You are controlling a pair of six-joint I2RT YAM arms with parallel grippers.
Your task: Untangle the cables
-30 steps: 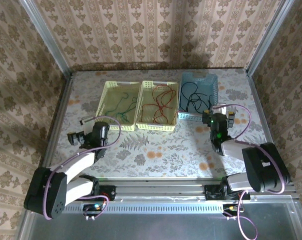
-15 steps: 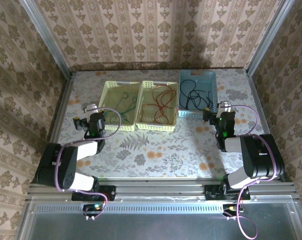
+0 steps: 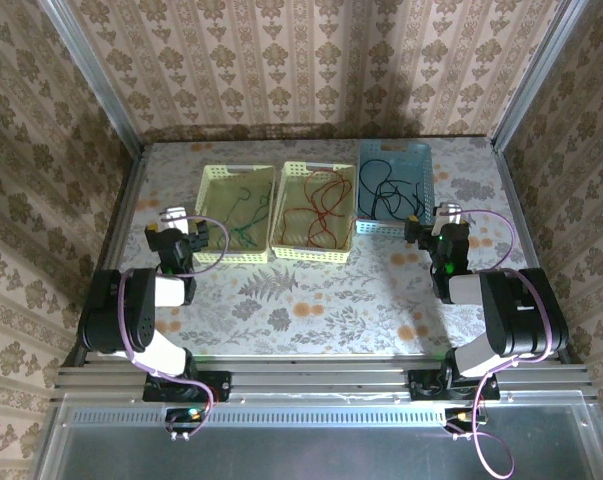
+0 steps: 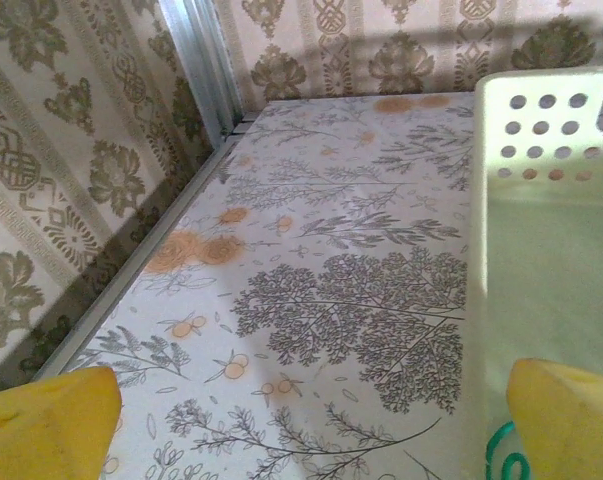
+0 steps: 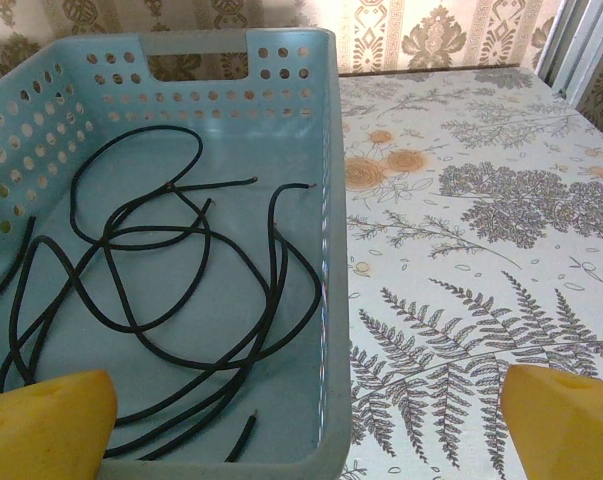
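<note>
Green cables (image 3: 245, 214) lie in the left yellow basket (image 3: 210, 178), red cables (image 3: 319, 205) in the middle yellow basket (image 3: 311, 250), and black cables (image 3: 383, 190) (image 5: 171, 290) in the blue basket (image 3: 423, 152) (image 5: 326, 200). My left gripper (image 3: 171, 232) (image 4: 311, 420) is open beside the left basket's near left corner, nothing between its yellow fingertips (image 4: 46, 425); a bit of green cable (image 4: 501, 462) shows by the right fingertip. My right gripper (image 3: 441, 228) (image 5: 306, 430) is open over the blue basket's near right corner, holding nothing.
The left basket's wall (image 4: 541, 230) fills the right of the left wrist view. A metal frame rail (image 4: 201, 60) and wallpapered walls bound the table on the left. Bare floral tabletop (image 3: 321, 300) lies in front of the baskets.
My left arm reached forward and the left gripper moved up and slightly right, to the left basket's corner. The right gripper stayed almost in place.
</note>
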